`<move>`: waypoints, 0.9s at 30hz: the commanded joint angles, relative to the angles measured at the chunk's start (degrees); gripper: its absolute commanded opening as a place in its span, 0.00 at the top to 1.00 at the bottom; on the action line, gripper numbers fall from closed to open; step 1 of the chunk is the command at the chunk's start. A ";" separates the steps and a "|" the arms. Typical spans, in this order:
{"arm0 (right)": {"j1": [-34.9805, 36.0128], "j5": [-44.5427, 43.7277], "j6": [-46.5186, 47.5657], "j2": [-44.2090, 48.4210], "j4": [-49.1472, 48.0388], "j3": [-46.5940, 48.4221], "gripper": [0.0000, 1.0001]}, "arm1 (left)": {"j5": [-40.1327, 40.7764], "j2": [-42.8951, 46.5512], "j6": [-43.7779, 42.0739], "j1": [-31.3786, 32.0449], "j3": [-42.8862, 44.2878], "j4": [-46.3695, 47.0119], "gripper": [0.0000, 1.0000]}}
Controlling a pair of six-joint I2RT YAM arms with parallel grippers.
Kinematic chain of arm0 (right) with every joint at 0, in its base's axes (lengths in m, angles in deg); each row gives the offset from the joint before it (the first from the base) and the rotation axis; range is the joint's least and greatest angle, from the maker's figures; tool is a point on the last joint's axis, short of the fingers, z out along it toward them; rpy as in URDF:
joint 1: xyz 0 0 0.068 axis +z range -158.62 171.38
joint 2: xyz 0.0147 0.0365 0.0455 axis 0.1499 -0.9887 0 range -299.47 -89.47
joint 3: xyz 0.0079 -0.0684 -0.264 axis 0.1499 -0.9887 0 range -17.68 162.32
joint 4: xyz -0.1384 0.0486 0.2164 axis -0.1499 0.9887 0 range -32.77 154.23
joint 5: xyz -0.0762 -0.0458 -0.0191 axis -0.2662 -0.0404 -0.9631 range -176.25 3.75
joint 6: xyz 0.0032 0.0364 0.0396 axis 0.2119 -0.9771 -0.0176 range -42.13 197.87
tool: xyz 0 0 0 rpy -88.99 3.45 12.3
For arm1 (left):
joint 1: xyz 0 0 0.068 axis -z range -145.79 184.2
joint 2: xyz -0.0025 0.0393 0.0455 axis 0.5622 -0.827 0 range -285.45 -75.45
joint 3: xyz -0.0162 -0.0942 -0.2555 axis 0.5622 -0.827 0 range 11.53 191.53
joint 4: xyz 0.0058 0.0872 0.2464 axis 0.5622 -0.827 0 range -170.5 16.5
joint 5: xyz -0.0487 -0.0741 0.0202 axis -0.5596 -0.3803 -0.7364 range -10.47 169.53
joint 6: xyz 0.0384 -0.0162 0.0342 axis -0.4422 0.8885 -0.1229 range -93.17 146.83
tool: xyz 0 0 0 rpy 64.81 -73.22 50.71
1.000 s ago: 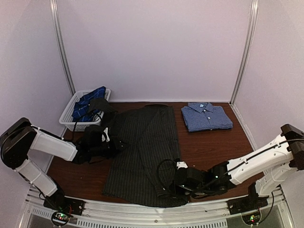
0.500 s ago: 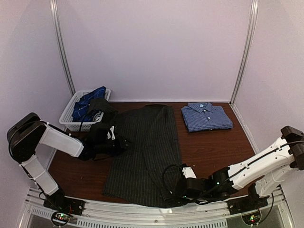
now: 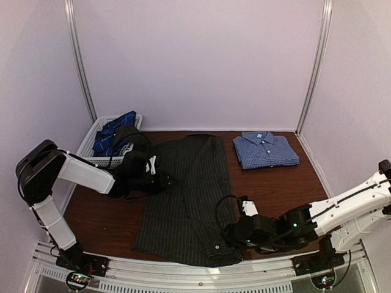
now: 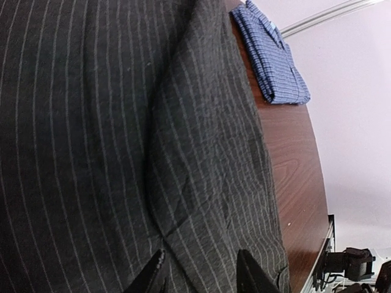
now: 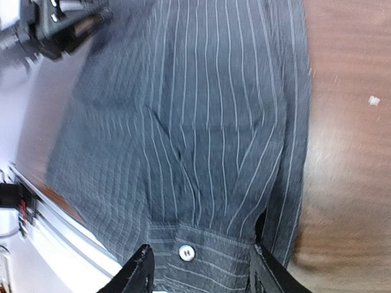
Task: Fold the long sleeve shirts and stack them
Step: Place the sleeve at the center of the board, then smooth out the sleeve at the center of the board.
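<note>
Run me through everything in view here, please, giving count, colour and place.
pinstriped shirt: one, charcoal-black, spread flat mid-table
checked shirt: one, blue-and-white, folded, far right of table
plaid shirt: one, navy blue, in the basket
basket: one, white mesh, far left corner
table: one, brown wood
left arm, right arm: white with black joints, near corners
left claw: one, black, over the pinstriped shirt's left side
right claw: one, black, open over that shirt's buttoned cuff, near edge
</note>
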 commanded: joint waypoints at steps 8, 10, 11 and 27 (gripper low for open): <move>-6.64 5.89 11.79 1.63 -11.50 -2.78 0.66 | -4.06 -12.68 -9.06 0.19 19.49 -3.66 0.62; -6.66 6.88 11.53 -0.42 -13.33 -3.19 0.69 | -3.97 -16.52 -10.49 0.27 25.08 -6.47 0.62; -6.74 7.34 11.33 -1.18 -14.76 -3.72 0.70 | -4.48 -18.27 -10.92 0.29 27.41 -6.89 0.62; -8.67 12.98 9.99 -9.85 -23.49 -6.75 0.71 | 4.78 -50.05 -11.91 -1.58 73.33 -23.75 0.61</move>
